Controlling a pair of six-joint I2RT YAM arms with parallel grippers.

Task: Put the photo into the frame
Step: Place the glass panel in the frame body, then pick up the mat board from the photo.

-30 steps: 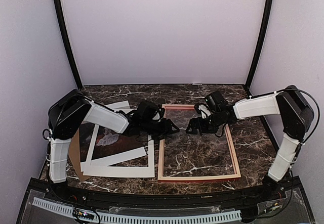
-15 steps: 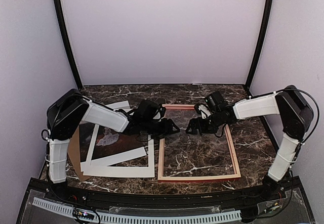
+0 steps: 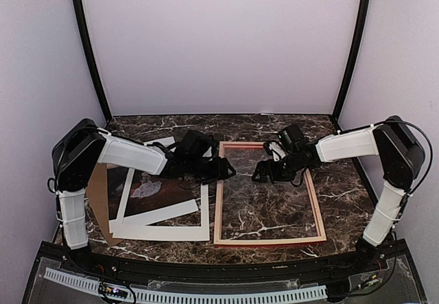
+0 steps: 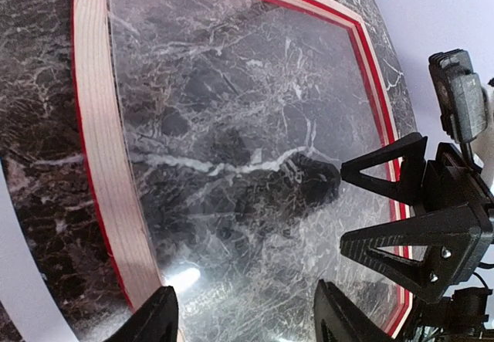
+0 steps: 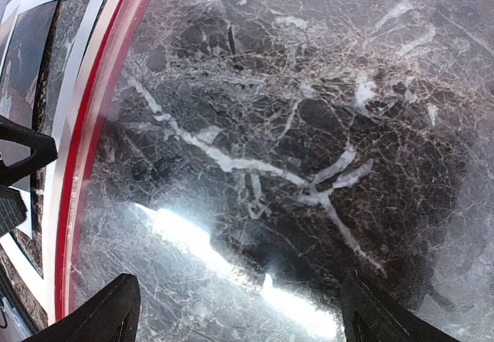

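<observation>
The frame (image 3: pixel 218 208) lies flat at the table's centre, pale wood rails with a red edge, marble showing through its glazed middle. The photo (image 3: pixel 164 193), dark brown-red with a small white figure, lies to its left, partly under a white mat (image 3: pixel 164 232). My left gripper (image 3: pixel 228 171) hovers open over the frame's far left rail (image 4: pixel 100 164), with nothing between its fingers (image 4: pixel 154 320). My right gripper (image 3: pixel 259 174) faces it from the right over the glazing, open and empty. In the left wrist view the right gripper (image 4: pixel 386 211) shows at the right edge.
A plain brown backing board (image 3: pixel 100 201) sticks out from under the mat at the far left. The dark marble table (image 3: pixel 343 187) runs to a black rail at the near edge. Lamp glare lies on the glazing (image 5: pixel 193 242).
The left gripper has opened wider and drawn back slightly to the left, and the left arm's shoulder swung left. The right arm and the frame have not moved.
</observation>
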